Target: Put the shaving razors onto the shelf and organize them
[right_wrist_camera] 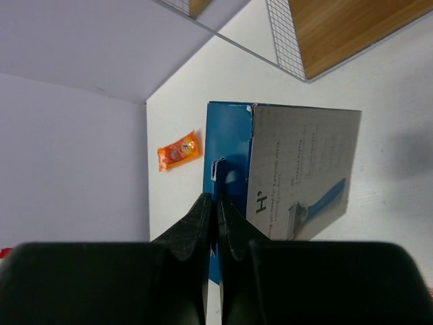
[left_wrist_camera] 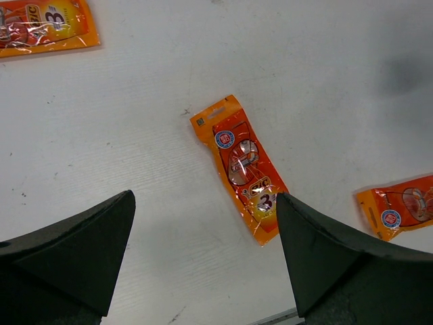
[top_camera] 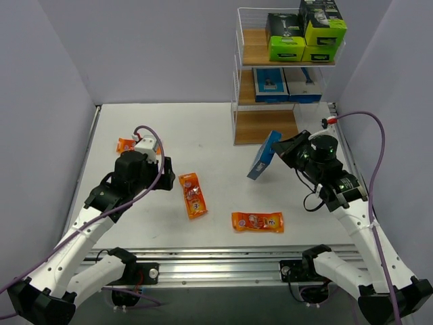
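White flat tabletop (top_camera: 216, 135), with grey metal rail (top_camera: 216, 261) along near edge. Carries three glossy orange plastic razor packets, all lying flat and well apart: far-left packet (top_camera: 125, 144) near left edge, middle packet (top_camera: 193, 195) lying lengthwise, near packet (top_camera: 257, 221) lying crosswise close to rail. Carries, at far right corner, three-tier shelf (top_camera: 237, 81) of light wooden boards in white wire frame. Holds on top board black-and-lime-green cardboard boxes: left box (top_camera: 286, 37), and beside it upper box (top_camera: 323, 20) stacked on lower box (top_camera: 316, 53). Holds on middle board two flat blue-and-grey boxes side by side: left box (top_camera: 270, 82), right box (top_camera: 302, 82). Ends in bottom board (top_camera: 264, 125), low, just above tabletop.
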Tool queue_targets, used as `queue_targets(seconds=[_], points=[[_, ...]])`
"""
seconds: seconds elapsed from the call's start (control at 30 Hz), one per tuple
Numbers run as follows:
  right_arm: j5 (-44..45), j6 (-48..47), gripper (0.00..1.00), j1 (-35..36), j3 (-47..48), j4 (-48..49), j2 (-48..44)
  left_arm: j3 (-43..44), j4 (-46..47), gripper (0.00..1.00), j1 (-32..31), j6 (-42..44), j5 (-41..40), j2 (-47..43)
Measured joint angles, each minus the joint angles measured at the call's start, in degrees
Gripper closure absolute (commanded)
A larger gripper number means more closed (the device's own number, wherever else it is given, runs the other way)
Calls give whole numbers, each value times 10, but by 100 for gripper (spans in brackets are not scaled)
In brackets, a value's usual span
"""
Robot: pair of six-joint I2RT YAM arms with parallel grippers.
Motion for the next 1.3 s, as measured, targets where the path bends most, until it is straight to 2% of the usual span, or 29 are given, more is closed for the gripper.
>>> queue_targets(seconds=[0.23, 0.47, 0.6, 0.8, 0.9, 1.13, 1.3], points=[[4, 34, 100, 0, -42, 79, -41, 51, 0, 6, 2, -89, 68, 21], [13, 48, 100, 0, -67, 159, -73, 52, 77, 6, 4, -211, 173, 21], [14, 57, 100, 0, -83, 221, -94, 7, 182, 6, 9, -331, 245, 34], [13, 71, 100, 0, -143, 320, -122, -134, 433, 6, 9, -624, 321, 93], [9, 75, 100, 0, -167, 358, -127, -151, 498, 6, 9, -727, 333, 124], [3, 76, 100, 12, -202, 443, -124, -129, 612, 6, -4, -870, 329, 137], [20, 58, 100, 69, -205, 492, -104, -110, 669, 6, -38, -936, 318, 182]])
